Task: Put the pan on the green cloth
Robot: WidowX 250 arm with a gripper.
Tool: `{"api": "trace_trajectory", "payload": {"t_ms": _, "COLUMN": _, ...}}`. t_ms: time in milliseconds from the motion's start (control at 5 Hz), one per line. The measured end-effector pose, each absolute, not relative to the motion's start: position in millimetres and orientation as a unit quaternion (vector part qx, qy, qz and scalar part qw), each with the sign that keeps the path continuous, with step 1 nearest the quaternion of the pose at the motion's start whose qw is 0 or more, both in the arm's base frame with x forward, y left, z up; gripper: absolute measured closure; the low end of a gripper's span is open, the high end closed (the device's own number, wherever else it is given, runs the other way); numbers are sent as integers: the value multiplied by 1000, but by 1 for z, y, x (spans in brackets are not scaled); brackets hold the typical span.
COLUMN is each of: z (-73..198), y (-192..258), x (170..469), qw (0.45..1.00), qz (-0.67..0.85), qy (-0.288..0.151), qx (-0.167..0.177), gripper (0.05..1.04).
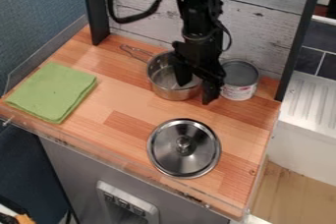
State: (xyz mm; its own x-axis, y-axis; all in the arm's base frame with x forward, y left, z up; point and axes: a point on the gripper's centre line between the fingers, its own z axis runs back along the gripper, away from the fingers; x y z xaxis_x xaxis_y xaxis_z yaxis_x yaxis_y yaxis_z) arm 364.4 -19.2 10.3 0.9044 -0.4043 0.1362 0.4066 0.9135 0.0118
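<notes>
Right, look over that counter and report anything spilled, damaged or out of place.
Nothing stands out as spilled or damaged. The saucepan and can stand upright, the lid lies flat, knob up, and the green cloth is neatly folded. The countertop has one small dark mark right of the lid, possibly a knot.

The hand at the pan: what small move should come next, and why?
Probably close the hand on the pan's rim. It looks open, with one finger inside the pan and the other outside, on the side by the can, so the wall seems to lie between them. The pan sits on the table, away from the cloth, so a grip would likely come before any lift.
</notes>
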Motion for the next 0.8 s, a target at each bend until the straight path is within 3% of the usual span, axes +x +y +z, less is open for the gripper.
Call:
{"api": "trace_trajectory", "payload": {"t_ms": 400, "z": 7, "y": -21, "x": 366, "qw": 971, "qz": -229, "qy": -70, "qx": -4, "gripper": 721}}
{"api": "trace_trajectory", "payload": {"t_ms": 600, "z": 7, "y": -15, "x": 365, "qw": 970, "qz": -234, "qy": -68, "qx": -7, "gripper": 930}}
{"api": "trace_trajectory", "payload": {"t_ms": 800, "z": 11, "y": -10, "x": 369, "qw": 968, "qz": -241, "qy": -69, "qx": -7, "gripper": 994}}
